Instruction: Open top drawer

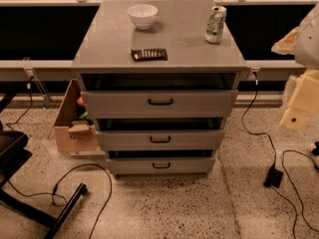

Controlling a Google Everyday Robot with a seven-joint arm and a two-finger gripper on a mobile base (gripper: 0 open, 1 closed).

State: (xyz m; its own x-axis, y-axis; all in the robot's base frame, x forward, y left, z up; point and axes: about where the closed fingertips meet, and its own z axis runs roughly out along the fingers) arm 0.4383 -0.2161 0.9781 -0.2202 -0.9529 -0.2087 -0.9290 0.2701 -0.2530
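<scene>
The grey cabinet (159, 39) stands in the middle of the camera view with three drawers. The top drawer (114, 103) is the widest, with a flat grey front and a small black bar handle (160, 102). A dark gap shows above its front, under the cabinet top. Two shorter drawers (124, 139) sit below it with like handles. My gripper (298, 112), a cream-coloured part on the arm, is at the right edge, well to the right of the cabinet and apart from the handle.
On the cabinet top are a white bowl (143, 15), a drink can (215, 24) and a dark flat packet (149, 54). A cardboard box (70, 128) stands left of the cabinet. Cables and a power brick (273, 176) lie on the floor. A black chair base (30, 203) is at the lower left.
</scene>
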